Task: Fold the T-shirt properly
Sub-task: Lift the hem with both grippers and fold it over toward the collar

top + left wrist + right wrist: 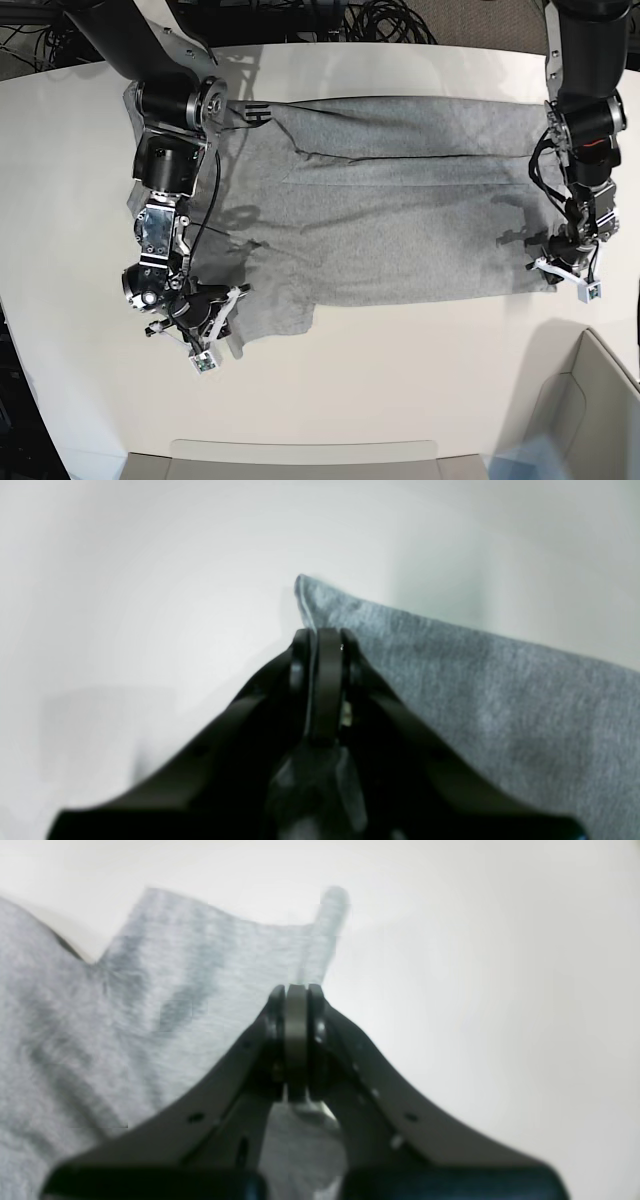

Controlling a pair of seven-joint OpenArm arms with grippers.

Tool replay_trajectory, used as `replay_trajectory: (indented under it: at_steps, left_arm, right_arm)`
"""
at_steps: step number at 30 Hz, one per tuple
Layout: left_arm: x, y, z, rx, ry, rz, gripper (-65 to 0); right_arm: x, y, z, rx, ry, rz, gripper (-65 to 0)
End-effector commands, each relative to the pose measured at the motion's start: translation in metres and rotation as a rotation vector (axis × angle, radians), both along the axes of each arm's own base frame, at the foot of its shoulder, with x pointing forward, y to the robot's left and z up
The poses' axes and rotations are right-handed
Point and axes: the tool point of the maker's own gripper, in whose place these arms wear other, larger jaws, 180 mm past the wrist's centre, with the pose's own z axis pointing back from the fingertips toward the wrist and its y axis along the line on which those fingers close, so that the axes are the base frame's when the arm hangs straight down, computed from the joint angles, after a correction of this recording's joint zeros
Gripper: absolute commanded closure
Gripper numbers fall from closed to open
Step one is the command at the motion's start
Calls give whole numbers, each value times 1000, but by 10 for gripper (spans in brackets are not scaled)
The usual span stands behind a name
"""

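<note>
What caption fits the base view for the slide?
Both grippers, left and right, pinch the near edge of the grey T-shirt spread flat on the white table.

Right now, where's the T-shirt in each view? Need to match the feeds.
Left wrist: T-shirt fills the right side, its corner pinched in the left tool.
Right wrist: it fills the left side, sleeve edge pinched in the right tool.
Base: it lies spread across the middle, right tool at its lower left, left tool at its right edge.
Shared landmark: the white table.
</note>
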Motion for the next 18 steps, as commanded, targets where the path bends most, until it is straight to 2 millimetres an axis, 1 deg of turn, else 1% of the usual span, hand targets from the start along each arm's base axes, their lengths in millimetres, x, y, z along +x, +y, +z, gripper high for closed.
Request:
replay_trajectory:
  at_steps: [1, 4, 7, 9, 11, 14, 16, 18]
  left_arm:
    - [-1, 6, 2, 6, 37, -2, 0]
    - [-13, 3, -9, -11, 97, -6, 0]
    - [-13, 6, -3, 23, 93, -31, 0]
    - [-22, 7, -4, 55, 106, -57, 0]
    - [-27, 11, 6, 81, 91, -63, 0]
    - [-41, 25, 33, 117, 49, -33, 0]
    - [-46, 24, 51, 140, 18, -28, 0]
    - [-53, 22, 63, 169, 12, -39, 0]
  right_arm:
    - [11, -3, 26, 0, -68, 2, 0]
    - [2, -10, 24, -25, -63, -11, 0]
    - [-7, -15, 20, -40, -58, -23, 0]
    - [-11, -18, 18, -46, -59, -27, 0]
    - [-14, -19, 17, -48, -60, -29, 0]
    - [-20, -21, 16, -56, -65, -28, 0]
    - [-24, -17, 17, -62, -64, 5, 0]
    - [-31, -18, 15, -85, -39, 26, 0]
